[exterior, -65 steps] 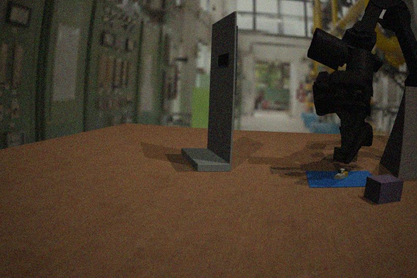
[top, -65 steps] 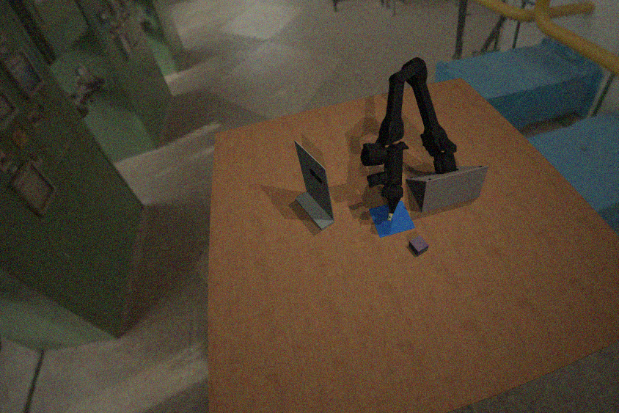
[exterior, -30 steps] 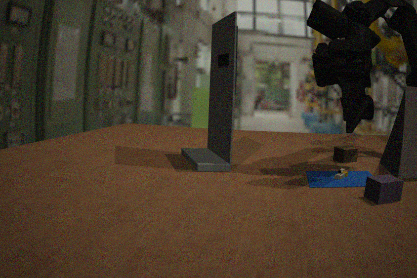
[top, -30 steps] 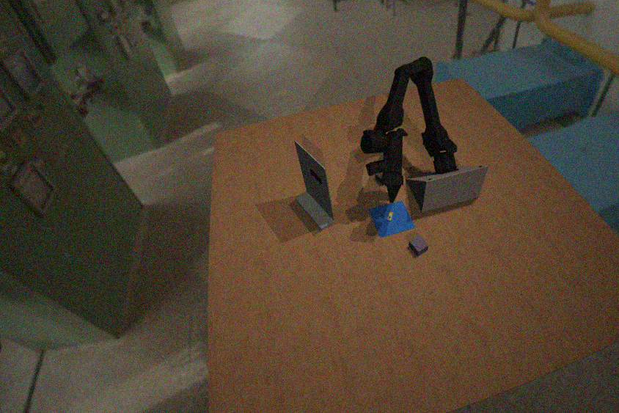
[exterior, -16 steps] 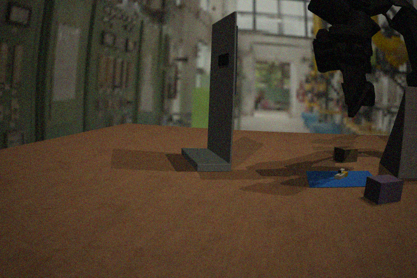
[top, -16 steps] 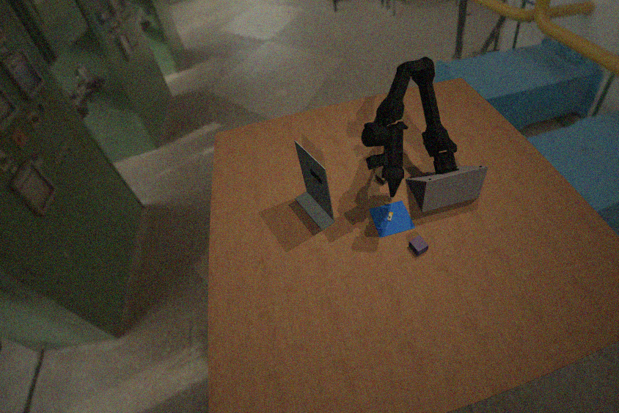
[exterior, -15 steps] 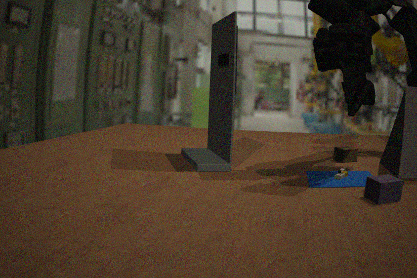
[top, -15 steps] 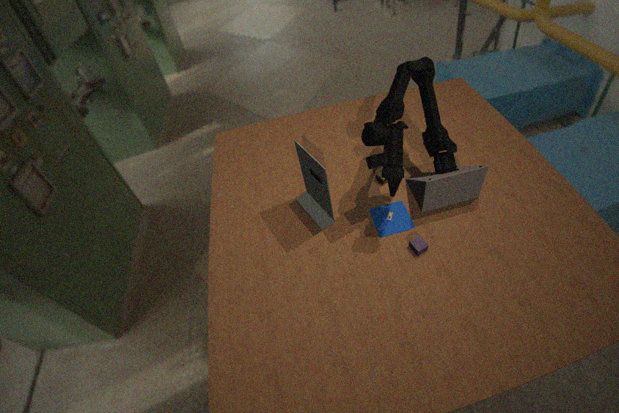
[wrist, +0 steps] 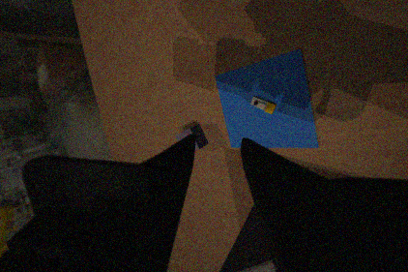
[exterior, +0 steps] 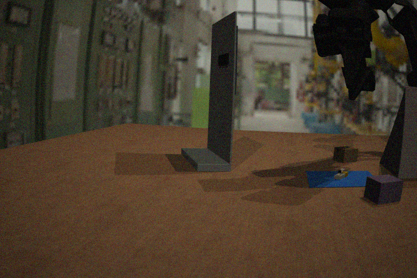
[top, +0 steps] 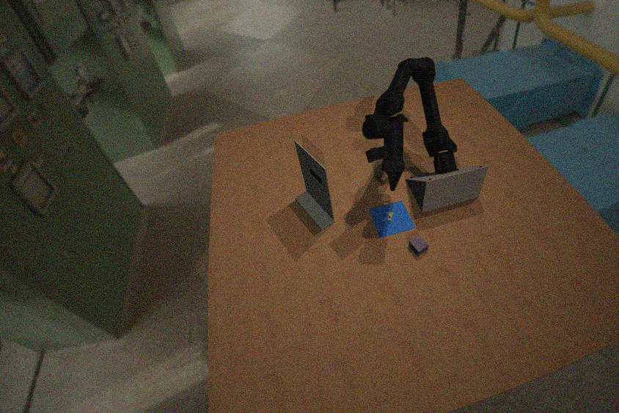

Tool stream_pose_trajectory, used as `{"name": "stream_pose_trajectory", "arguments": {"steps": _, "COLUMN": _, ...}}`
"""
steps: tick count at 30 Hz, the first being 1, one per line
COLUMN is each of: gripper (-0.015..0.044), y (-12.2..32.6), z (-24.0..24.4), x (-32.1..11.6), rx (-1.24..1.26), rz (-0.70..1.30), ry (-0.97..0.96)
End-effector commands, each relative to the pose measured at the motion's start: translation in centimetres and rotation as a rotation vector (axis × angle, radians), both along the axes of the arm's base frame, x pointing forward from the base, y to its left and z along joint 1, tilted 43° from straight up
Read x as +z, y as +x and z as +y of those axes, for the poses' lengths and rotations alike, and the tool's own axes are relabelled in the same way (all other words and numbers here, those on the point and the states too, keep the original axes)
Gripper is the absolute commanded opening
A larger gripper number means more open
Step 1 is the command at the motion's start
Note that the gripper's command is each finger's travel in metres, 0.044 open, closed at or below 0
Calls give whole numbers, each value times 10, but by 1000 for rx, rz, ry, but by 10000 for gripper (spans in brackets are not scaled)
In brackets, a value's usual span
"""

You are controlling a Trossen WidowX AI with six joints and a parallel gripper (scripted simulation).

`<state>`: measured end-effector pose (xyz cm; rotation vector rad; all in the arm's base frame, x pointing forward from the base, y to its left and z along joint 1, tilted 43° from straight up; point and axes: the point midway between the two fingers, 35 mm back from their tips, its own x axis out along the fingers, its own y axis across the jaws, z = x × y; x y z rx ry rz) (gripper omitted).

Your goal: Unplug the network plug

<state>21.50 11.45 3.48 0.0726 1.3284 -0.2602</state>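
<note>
The small yellow and pale plug [top: 389,216] [exterior: 341,173] [wrist: 263,105] lies on the blue marked square [top: 381,229] [exterior: 316,182] [wrist: 295,136], inside its edges. My gripper [top: 393,186] [exterior: 353,97] [wrist: 218,142] is open and points down. It hangs above the plug and square, apart from them, with nothing between its fingertips in the wrist view. The upright panel [top: 316,191] [exterior: 220,107] stands on its foot to the left in the top and exterior views. Its dark socket opening [top: 315,175] [exterior: 223,59] shows no plug on the side in view.
A purple block [top: 417,245] [exterior: 383,189] [wrist: 199,136] lies near the square. A brown block [exterior: 345,154] lies behind the square. A grey slanted stand [top: 452,191] [exterior: 408,139] is close to the arm's base. The wooden table [top: 309,330] bears everything.
</note>
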Motion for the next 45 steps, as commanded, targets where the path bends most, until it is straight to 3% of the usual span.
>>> {"name": "stream_pose_trajectory", "arguments": {"steps": 1, "gripper": 156, "y": 1, "z": 8, "x": 8, "rx": -3, "rz": 0, "ry": -1}}
{"name": "stream_pose_trajectory", "arguments": {"steps": 28, "gripper": 156, "y": -7, "z": 63, "x": 71, "rx": -6, "rz": -3, "ry": -1}}
{"name": "stream_pose_trajectory", "arguments": {"steps": 39, "gripper": 440, "y": -7, "z": 63, "x": 71, "rx": -6, "rz": -3, "ry": -1}}
{"name": "stream_pose_trajectory", "arguments": {"steps": 45, "gripper": 440, "y": -7, "z": 63, "x": 71, "rx": -6, "rz": -3, "ry": -1}}
